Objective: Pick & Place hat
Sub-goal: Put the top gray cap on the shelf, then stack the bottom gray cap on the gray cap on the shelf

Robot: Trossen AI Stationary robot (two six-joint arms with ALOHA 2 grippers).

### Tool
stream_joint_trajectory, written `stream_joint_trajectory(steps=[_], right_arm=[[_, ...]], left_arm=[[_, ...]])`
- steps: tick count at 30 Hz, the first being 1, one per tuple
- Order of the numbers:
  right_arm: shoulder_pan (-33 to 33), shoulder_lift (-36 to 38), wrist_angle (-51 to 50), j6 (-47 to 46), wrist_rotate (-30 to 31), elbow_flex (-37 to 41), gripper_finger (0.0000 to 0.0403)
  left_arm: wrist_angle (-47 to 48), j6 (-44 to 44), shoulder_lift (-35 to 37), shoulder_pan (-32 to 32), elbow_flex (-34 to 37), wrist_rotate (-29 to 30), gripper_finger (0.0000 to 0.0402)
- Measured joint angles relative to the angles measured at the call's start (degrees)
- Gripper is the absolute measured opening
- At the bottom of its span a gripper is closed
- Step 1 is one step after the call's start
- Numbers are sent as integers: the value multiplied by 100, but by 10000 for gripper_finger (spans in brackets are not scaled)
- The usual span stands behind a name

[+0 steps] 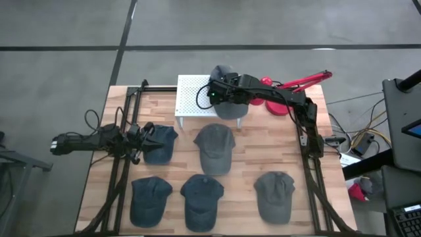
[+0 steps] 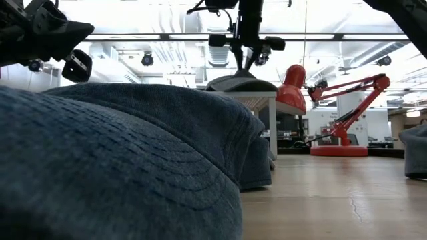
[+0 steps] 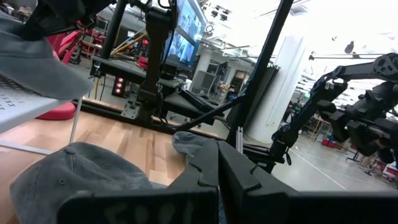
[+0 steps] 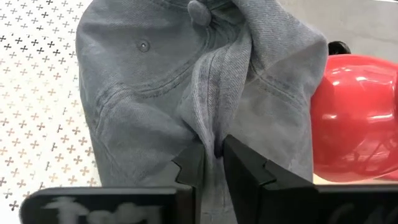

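Observation:
A grey hat (image 1: 228, 105) lies on the white perforated stand (image 1: 189, 97) at the table's far edge; the low view shows the hat (image 2: 240, 84) resting on the stand's top. My right gripper (image 4: 214, 154) reaches down onto its crown and is shut on it. My left gripper (image 1: 136, 138) waits at the table's left side beside a dark blue hat (image 1: 160, 143), its fingers (image 3: 217, 163) shut with nothing between them. My right gripper pinches a raised fold of the grey hat's crown (image 4: 211, 121) between its two fingers, a little below the top button. The fingers come slanting down from above. The hat's crown and brim rest on the stand, and the cloth bunches up at the fingers.
Several more hats lie on the wooden table: a grey one (image 1: 215, 149) in the middle, two blue ones (image 1: 150, 199) (image 1: 202, 201) and a grey one (image 1: 274, 195) along the near edge. A red desk lamp (image 1: 289, 92) stands right of the stand.

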State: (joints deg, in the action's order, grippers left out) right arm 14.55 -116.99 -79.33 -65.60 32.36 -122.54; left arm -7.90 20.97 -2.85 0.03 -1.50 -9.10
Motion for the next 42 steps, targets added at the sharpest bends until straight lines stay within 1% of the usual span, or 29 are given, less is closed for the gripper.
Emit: stream_joint_trajectory(steps=[6, 16, 23, 29, 32, 37, 42], right_arm=[[7, 3, 2, 4, -81, 2, 100], [15, 27, -8, 40, -104, 4, 151], [15, 37, -26, 513, -340, -152, 174], [-16, 48, -178, 736, -455, -476, 172], [-59, 56, -441, 839, -656, -676, 165], [-212, 60, -1100, 927, -1183, -939, 153], [-535, 188, -1068, 1288, -1979, -892, 141]], left_arm=[[0, 0, 2, 0, 0, 0, 0], [0, 0, 2, 0, 0, 0, 0], [0, 0, 0, 0, 1, 0, 0], [0, 0, 2, 0, 2, 0, 0], [0, 0, 2, -2, 2, 0, 0], [1, 0, 1, -1, 2, 0, 0], [7, 0, 2, -2, 2, 0, 0]])
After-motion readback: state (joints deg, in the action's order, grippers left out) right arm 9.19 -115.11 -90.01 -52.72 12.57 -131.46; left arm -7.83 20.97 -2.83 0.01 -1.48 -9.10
